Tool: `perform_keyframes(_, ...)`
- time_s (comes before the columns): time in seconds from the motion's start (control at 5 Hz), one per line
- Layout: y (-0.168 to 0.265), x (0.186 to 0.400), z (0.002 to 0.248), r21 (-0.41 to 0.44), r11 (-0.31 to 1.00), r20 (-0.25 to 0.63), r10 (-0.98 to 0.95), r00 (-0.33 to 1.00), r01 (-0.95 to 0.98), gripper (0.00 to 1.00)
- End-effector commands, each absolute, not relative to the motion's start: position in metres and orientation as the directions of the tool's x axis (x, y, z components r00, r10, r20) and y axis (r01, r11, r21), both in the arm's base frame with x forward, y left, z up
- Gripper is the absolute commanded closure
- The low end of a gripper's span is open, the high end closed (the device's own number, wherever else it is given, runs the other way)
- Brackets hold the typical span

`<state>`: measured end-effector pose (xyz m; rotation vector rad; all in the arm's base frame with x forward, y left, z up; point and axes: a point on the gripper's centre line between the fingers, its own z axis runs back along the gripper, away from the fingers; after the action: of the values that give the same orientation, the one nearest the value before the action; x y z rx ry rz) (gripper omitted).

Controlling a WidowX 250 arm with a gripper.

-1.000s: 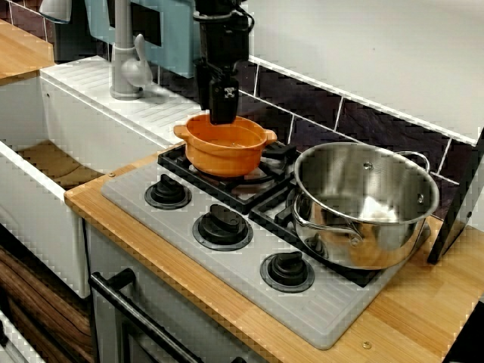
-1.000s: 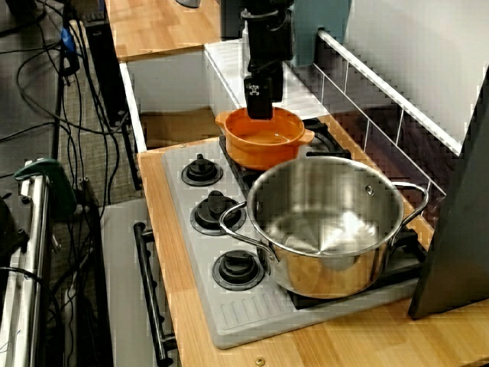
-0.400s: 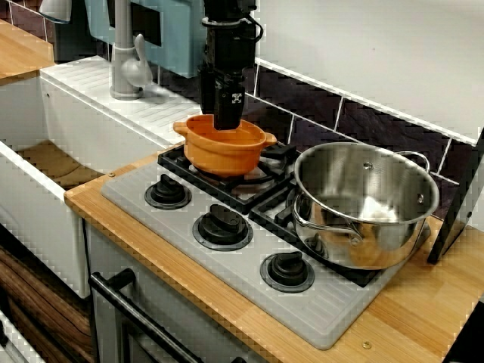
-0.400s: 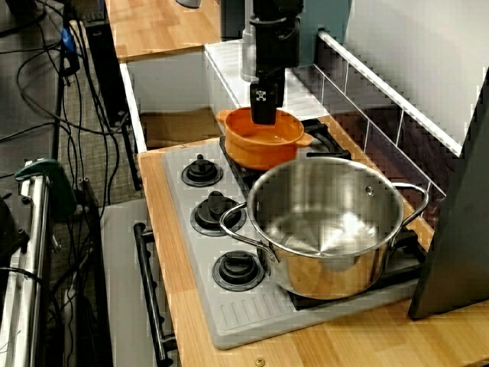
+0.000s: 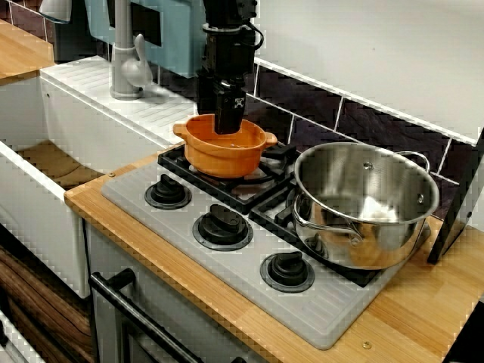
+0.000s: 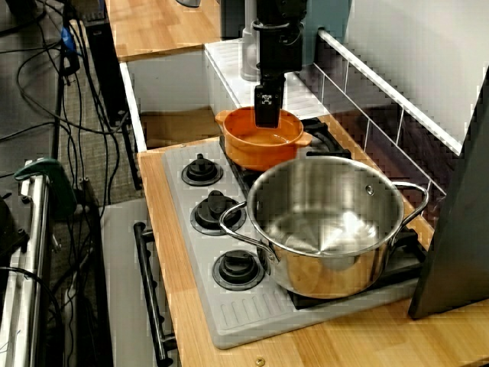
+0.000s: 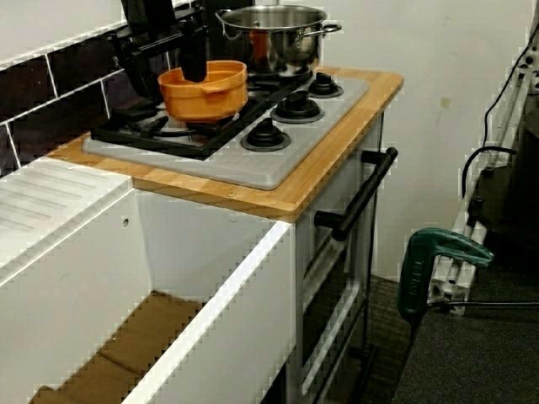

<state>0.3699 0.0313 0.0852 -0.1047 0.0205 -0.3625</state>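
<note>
An orange two-handled pot (image 5: 223, 155) (image 6: 256, 149) (image 7: 206, 97) sits on the back left burner of a toy stove. My black gripper (image 5: 227, 130) (image 6: 266, 122) (image 7: 194, 74) comes straight down from above it. The finger with a white mark (image 5: 236, 104) dips inside the pot near its far rim. A second dark part shows behind the rim, and the pot wall hides the tips, but the jaws stand wide open. A large steel pot (image 5: 363, 219) (image 6: 328, 252) (image 7: 269, 42) stands empty on the neighbouring burner to the right.
Three black knobs (image 5: 221, 225) line the grey stove plate (image 5: 333, 318). A white sink (image 5: 45, 162) with a grey tap (image 5: 125, 68) lies to the left. A dark panel (image 5: 454, 219) leans at the far right. Tiled wall behind; oven handle (image 7: 362, 194) below.
The gripper has hardly moved, still inside the orange pot near its far rim. The pots have hardly moved.
</note>
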Motion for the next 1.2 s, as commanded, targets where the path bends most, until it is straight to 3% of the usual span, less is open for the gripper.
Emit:
perform_keyframes(0.0, 0.0224, 0.3729, 0.1011, -0.091, 0.932, 0.041, -0.347, 0.937, 0.349, 0.00)
perform_keyframes(0.6, 0.0184, 0.3795, 0.0917, -0.072, 0.941, 0.006, -0.330, 0.944, 0.329, 0.00)
perform_keyframes(0.8, 0.0159, 0.3782, 0.0923, -0.052, 0.938, 0.011, -0.342, 0.940, 0.342, 1.00)
perform_keyframes(1.0, 0.0154, 0.3776, 0.0927, -0.053, 0.935, 0.011, -0.350, 0.937, 0.350, 1.00)
